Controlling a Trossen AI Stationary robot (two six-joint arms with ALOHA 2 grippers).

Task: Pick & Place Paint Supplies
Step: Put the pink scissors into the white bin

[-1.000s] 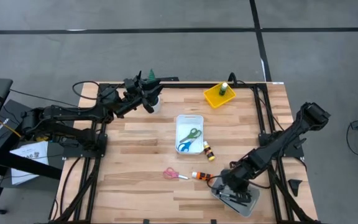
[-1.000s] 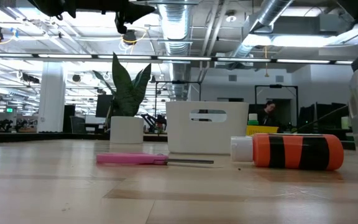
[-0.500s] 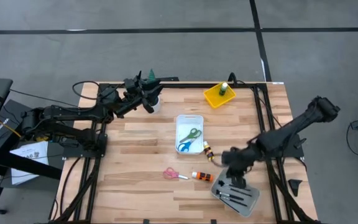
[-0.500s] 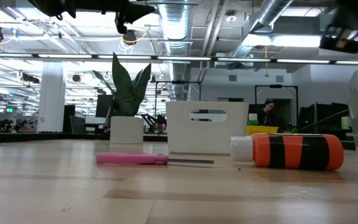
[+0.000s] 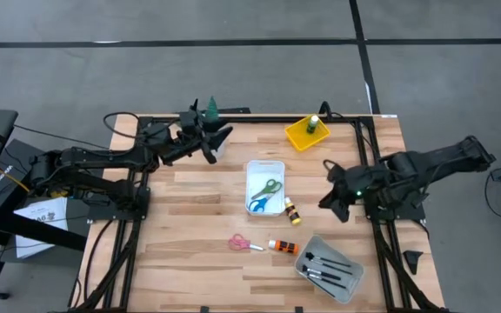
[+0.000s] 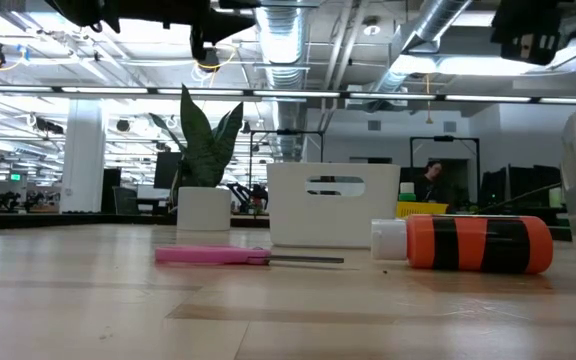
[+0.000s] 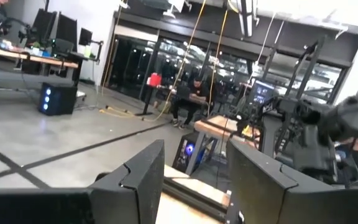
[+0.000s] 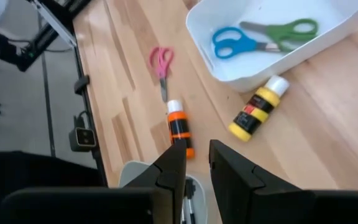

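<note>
Green and blue scissors (image 5: 263, 195) lie in the white tray (image 5: 265, 165). A yellow bottle (image 5: 291, 210) lies on the table at the tray's near right corner. Pink scissors (image 5: 242, 243) and an orange bottle (image 5: 281, 247) lie nearer the front. Dark brushes (image 5: 329, 269) rest in the grey tray (image 5: 348, 289). A green bottle (image 5: 313, 126) stands in the yellow tray (image 5: 301, 139). My right gripper (image 5: 327, 202) hangs open and empty above the table, right of the yellow bottle, tilted down. My left gripper (image 5: 218, 139) is open and empty at the far left, beside the plant.
A potted plant (image 5: 210, 109) stands at the far edge, right by the left gripper. Bare wood lies on the table's left half (image 5: 190, 226) and at the far right (image 5: 372, 156). A black frame rail (image 5: 364, 165) runs along the table's right side.
My right gripper has risen from just over the grey tray at the near right, swung toward the far edge and turned about, and now hangs high over the table's right side. The brushes stay in the grey tray.
</note>
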